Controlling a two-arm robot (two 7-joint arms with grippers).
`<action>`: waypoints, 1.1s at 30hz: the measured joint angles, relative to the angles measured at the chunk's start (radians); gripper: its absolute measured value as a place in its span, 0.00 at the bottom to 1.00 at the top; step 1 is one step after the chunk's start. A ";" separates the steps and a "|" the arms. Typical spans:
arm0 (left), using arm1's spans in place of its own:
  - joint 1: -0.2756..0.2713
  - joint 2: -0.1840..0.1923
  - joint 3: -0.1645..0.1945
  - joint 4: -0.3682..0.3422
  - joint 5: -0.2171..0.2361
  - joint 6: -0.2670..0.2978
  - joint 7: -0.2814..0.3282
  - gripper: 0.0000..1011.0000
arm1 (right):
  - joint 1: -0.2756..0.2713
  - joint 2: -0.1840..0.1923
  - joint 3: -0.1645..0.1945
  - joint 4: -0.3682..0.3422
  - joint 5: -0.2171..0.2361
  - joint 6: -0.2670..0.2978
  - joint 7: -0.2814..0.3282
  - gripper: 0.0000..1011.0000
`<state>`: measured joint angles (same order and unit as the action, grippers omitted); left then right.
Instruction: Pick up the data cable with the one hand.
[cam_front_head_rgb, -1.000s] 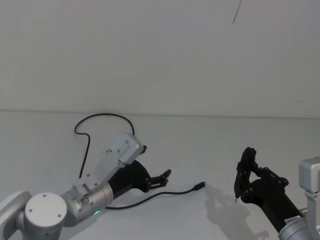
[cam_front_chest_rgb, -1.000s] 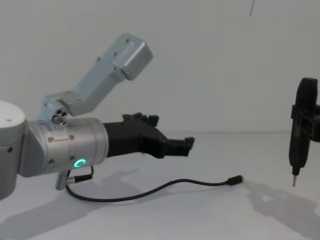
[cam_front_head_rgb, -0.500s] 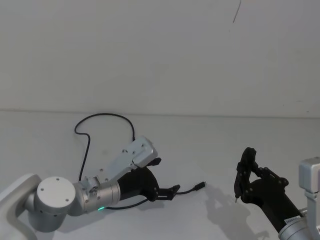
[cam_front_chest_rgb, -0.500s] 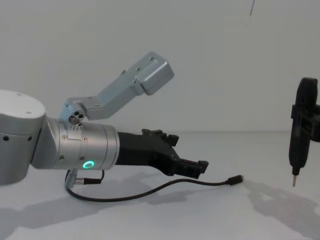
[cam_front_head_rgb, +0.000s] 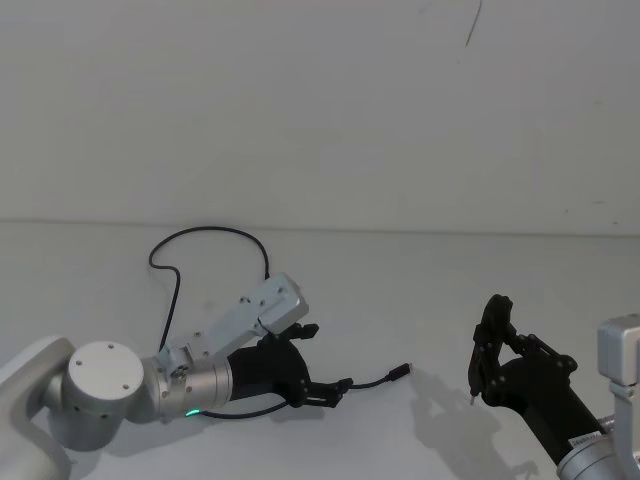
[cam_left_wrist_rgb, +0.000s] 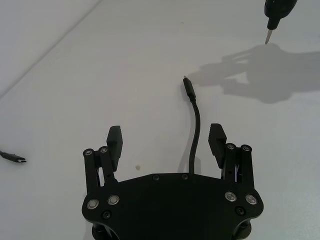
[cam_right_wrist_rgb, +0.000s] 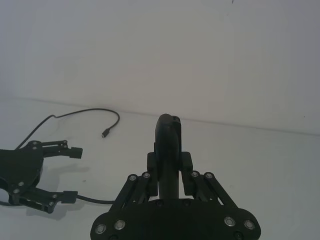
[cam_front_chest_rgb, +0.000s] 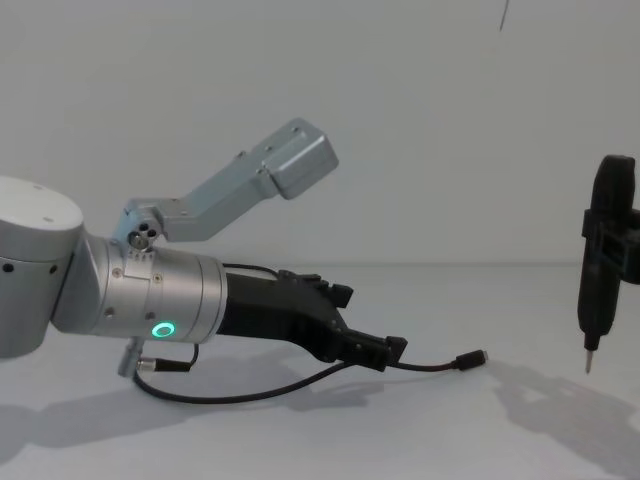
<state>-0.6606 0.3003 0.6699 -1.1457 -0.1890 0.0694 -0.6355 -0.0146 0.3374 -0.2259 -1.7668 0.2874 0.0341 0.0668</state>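
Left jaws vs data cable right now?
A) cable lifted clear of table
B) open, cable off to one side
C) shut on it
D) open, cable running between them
D: the left wrist view shows the left gripper open, with the data cable passing between its jaws on the table.

Lab: plain white table (cam_front_head_rgb: 420, 300), wall (cam_front_head_rgb: 300, 100)

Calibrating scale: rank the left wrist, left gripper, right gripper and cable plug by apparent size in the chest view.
1. Left wrist
2. Left gripper and right gripper: look alike, and the right is cut off by the edge, so unranked
3. Plug
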 joint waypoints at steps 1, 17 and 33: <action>-0.001 -0.001 0.000 0.004 -0.001 0.000 -0.003 0.99 | 0.000 0.000 0.000 0.000 0.000 0.000 0.000 0.27; -0.038 -0.021 0.007 0.083 -0.028 -0.009 -0.056 0.99 | 0.000 0.000 0.000 0.000 0.000 0.000 0.000 0.27; -0.061 -0.021 0.021 0.113 -0.046 -0.005 -0.097 0.99 | 0.000 0.000 0.000 0.000 0.000 0.000 0.000 0.27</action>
<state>-0.7217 0.2790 0.6907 -1.0329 -0.2353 0.0645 -0.7323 -0.0146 0.3374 -0.2259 -1.7667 0.2874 0.0341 0.0668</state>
